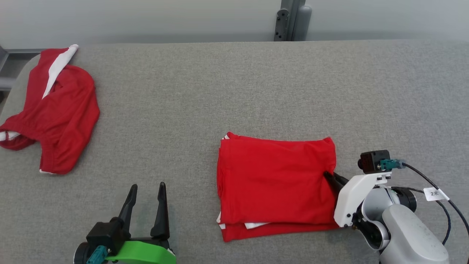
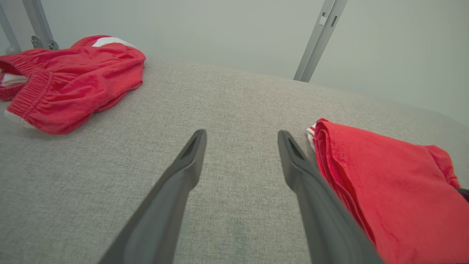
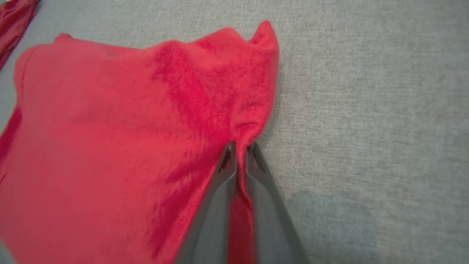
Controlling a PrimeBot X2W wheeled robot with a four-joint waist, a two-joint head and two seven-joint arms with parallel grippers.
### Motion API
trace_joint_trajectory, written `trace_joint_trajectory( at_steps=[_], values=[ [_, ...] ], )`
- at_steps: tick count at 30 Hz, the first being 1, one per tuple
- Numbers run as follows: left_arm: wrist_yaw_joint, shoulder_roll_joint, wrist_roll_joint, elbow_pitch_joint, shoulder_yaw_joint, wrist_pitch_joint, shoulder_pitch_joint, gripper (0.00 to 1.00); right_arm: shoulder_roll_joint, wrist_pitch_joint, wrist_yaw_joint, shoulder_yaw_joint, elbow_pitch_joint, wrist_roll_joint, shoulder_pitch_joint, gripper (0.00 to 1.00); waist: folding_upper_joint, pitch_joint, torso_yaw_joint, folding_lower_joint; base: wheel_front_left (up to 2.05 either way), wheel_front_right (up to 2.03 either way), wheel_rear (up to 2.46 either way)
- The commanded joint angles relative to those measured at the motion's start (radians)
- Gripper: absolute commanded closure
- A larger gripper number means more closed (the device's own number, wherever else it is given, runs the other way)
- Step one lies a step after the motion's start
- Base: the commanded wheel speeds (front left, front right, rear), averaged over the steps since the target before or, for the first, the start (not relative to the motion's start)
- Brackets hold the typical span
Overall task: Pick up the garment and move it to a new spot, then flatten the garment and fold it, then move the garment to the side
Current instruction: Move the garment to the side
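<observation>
A folded red garment [image 1: 274, 179] lies as a rough rectangle on the grey table, white trim peeking out at its front and back left corners. My right gripper [image 1: 327, 175] is shut on its right edge; in the right wrist view the cloth [image 3: 128, 139] is pinched between the two dark fingers [image 3: 223, 172] and puckers up around the gripper [image 3: 240, 146]. My left gripper [image 1: 147, 187] stands open at the front left, fingertips apart over bare table. In the left wrist view the folded garment [image 2: 395, 194] lies just right of the left gripper [image 2: 242, 135].
A second red garment with white trim [image 1: 55, 113] lies crumpled at the table's far left, also seen as red shorts [image 2: 69, 80] in the left wrist view. A metal post [image 1: 291, 20] rises behind the table's back edge. The grey table surface [image 1: 256, 84] stretches wide between them.
</observation>
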State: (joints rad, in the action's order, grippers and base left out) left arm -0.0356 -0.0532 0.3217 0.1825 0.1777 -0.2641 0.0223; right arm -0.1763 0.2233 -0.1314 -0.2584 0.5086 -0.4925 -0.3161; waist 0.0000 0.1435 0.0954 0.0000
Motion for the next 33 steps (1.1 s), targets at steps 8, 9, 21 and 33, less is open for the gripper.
trace_joint_trajectory(
  at_steps=[8, 9, 21, 33],
  values=[
    [-0.010, -0.003, -0.030, -0.015, -0.004, 0.000, -0.026, 0.00, -0.052, -0.080, 0.002, 0.011, 0.009, 0.003, -0.076, 1.00, 0.0000, 0.035, -0.114, 0.0000, 0.00, 0.00, 0.00],
    [-0.011, -0.005, -0.035, -0.017, -0.003, 0.000, -0.029, 0.00, -0.058, -0.085, 0.002, 0.015, 0.010, 0.004, -0.083, 1.00, 0.0000, 0.040, -0.132, 0.0000, 0.00, 0.00, 0.00],
    [-0.017, -0.044, -0.075, -0.050, 0.021, 0.016, -0.096, 0.00, -0.075, -0.142, 0.001, 0.045, 0.019, 0.016, -0.173, 1.00, 0.0000, 0.122, -0.380, 0.0000, 0.00, 0.00, 0.00],
    [-0.013, -0.068, -0.085, -0.074, 0.040, 0.047, -0.116, 0.00, -0.064, -0.204, 0.001, 0.069, 0.059, 0.005, -0.200, 1.00, 0.0000, 0.141, -0.456, 0.0000, 0.00, 0.00, 0.00]
  ],
)
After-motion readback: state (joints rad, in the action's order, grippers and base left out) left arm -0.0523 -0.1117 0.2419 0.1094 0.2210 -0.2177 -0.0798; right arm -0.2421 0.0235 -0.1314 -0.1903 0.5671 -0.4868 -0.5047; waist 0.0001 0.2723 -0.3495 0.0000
